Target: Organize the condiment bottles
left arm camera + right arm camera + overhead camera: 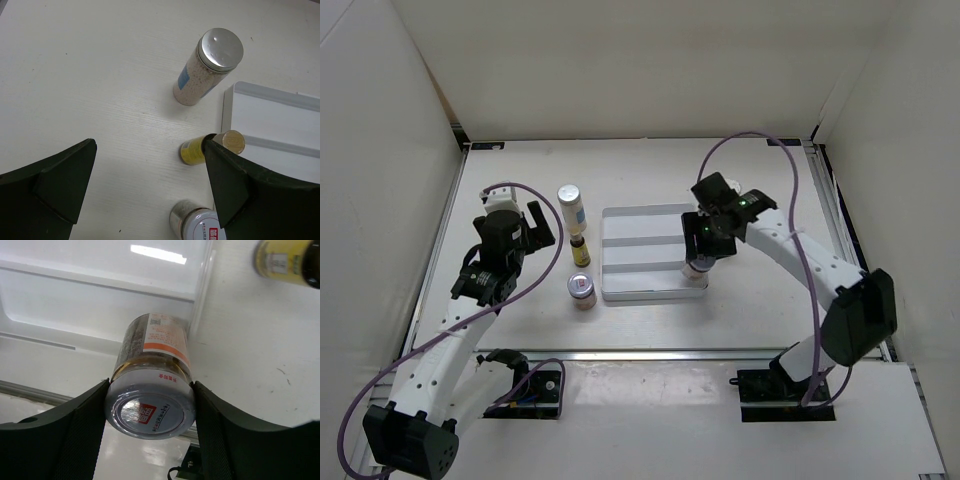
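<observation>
Robot lab test cell. Plain white panels (640, 60) box in a white table (520, 170) at the top, left and right of the overhead view. The left arm (428, 365) and right arm (800, 255) are bolted to black base plates (535, 392) along the bottom edge. A purple cable (792, 200) loops loose at upper right. A metal rail (432, 260) runs down the left edge. Staged props mid-frame: condiment bottles (570, 205) and a ridged tray (640, 225).

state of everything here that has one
left end effector: open, empty
right end effector: shut on the red-label jar
red-label jar: gripped at its lid, at the tray edge
tall white bottle: upright, capped, free
yellow bottle: upright, capped, free
short jar: upright, lidded, free
second yellow bottle: on table, free
</observation>
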You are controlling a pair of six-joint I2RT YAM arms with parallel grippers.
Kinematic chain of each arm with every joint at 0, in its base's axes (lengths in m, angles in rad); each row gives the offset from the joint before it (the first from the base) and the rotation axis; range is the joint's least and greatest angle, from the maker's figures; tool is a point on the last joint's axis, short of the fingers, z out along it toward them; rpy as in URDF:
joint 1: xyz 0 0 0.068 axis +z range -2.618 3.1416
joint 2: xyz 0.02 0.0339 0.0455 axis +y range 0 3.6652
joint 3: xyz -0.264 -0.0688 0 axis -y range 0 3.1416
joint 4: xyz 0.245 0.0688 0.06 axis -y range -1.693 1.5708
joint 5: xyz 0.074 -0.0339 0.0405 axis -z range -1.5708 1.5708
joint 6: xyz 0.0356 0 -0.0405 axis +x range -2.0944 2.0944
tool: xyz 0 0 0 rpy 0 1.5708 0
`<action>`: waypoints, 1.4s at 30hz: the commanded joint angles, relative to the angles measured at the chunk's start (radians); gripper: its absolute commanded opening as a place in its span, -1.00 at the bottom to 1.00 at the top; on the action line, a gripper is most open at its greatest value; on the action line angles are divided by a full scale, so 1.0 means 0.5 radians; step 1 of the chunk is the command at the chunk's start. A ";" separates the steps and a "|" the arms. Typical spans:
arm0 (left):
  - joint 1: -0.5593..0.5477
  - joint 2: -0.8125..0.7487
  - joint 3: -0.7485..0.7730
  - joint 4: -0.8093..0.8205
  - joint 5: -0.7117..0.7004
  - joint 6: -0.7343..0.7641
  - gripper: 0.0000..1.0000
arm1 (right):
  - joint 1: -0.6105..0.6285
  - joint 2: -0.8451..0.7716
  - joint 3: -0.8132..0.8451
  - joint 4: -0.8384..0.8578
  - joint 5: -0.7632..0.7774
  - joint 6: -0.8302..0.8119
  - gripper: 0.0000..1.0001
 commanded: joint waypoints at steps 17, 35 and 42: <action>-0.002 0.049 -0.077 0.053 0.162 -0.121 1.00 | 0.176 0.374 0.058 0.163 0.104 0.033 0.49; -0.100 -0.132 0.331 -0.760 1.239 -0.004 0.97 | 0.241 -0.206 0.258 0.071 0.430 -0.120 1.00; -0.238 0.119 0.208 -0.840 1.123 -0.172 1.00 | 0.241 -0.292 0.147 0.053 0.375 -0.068 1.00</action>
